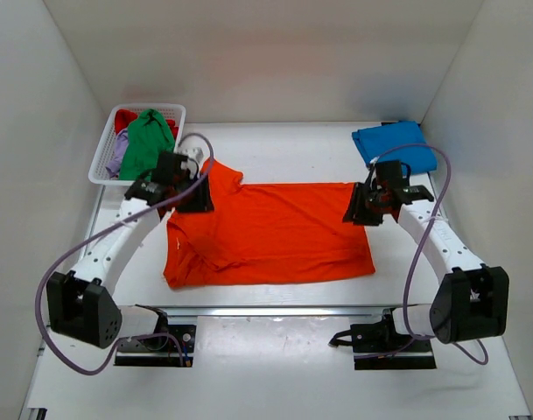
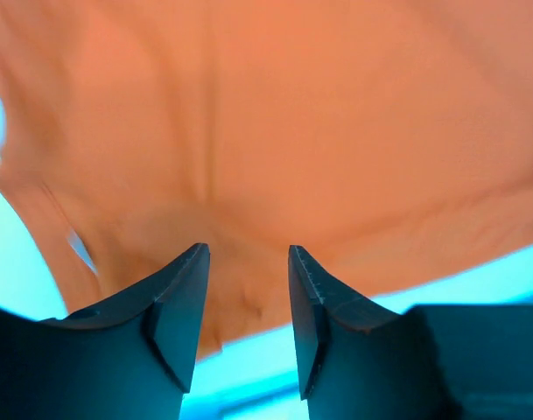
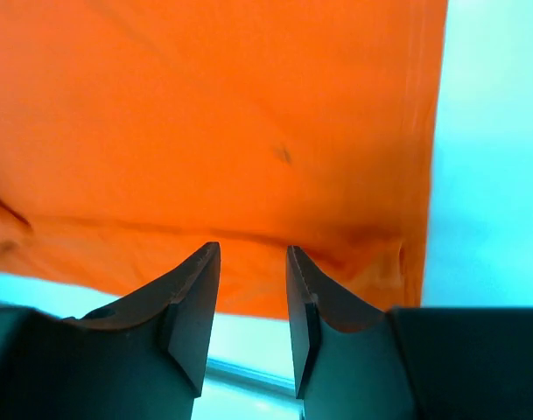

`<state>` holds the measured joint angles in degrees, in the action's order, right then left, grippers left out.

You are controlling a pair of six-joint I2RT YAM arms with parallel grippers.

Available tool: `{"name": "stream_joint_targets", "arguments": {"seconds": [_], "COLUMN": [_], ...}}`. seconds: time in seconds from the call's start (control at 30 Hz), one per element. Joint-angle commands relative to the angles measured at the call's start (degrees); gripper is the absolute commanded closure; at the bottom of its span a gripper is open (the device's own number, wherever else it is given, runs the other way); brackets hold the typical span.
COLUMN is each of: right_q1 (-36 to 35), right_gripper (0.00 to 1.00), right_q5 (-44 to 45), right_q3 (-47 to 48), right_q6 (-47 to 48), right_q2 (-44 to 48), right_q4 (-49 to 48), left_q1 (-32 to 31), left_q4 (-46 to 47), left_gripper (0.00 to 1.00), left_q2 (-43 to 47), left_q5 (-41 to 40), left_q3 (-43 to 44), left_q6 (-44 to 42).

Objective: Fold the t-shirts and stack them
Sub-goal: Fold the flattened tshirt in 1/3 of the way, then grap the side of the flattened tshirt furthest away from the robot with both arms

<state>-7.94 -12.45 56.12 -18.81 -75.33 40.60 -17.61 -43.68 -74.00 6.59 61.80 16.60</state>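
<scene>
Hovering with jaws spread and pinching nothing, left gripper (image 2: pixel 247 262) at the sleeve end and right gripper (image 3: pixel 253 258) at the hem of the orange t-shirt (image 1: pixel 275 232) spread on the counter (image 1: pixel 288 149); risk of a skewed, bunched fold from uneven or single-layer pinches.

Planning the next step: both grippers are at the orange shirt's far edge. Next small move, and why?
Probably lower both to the far edge to grip the cloth. The left gripper and right gripper show jaws apart with nothing pinched, and the orange shirt lies spread out, so it still has to be gripped for the fold.
</scene>
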Motion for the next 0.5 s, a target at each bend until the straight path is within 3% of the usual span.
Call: {"name": "stream_joint_targets", "arguments": {"seconds": [0.0,0.23,0.47], "right_q1": [1.17,0.91,3.37], "right_gripper": [0.66,0.66,0.65], "right_q5": [1.55,0.50,0.14], "right_q3": [4.43,6.81,9.09], "right_q6": [0.97,0.00,0.00], "right_q2": [-0.43,-4.65,-11.06], "right_q4": [-3.06,-12.11,-19.15], "left_q1": [2.13,5.83,8.38], "left_q4": [0.96,9.22,9.93], "left_gripper": [0.47,0.44,0.41], "left_q2": [-4.81,-23.62,-42.87], "left_q5": [-2.28,-7.81,-7.64], "left_q3": [8.92,23.16,37.67], "left_q6": [-3.94,-6.05,-7.63]}}
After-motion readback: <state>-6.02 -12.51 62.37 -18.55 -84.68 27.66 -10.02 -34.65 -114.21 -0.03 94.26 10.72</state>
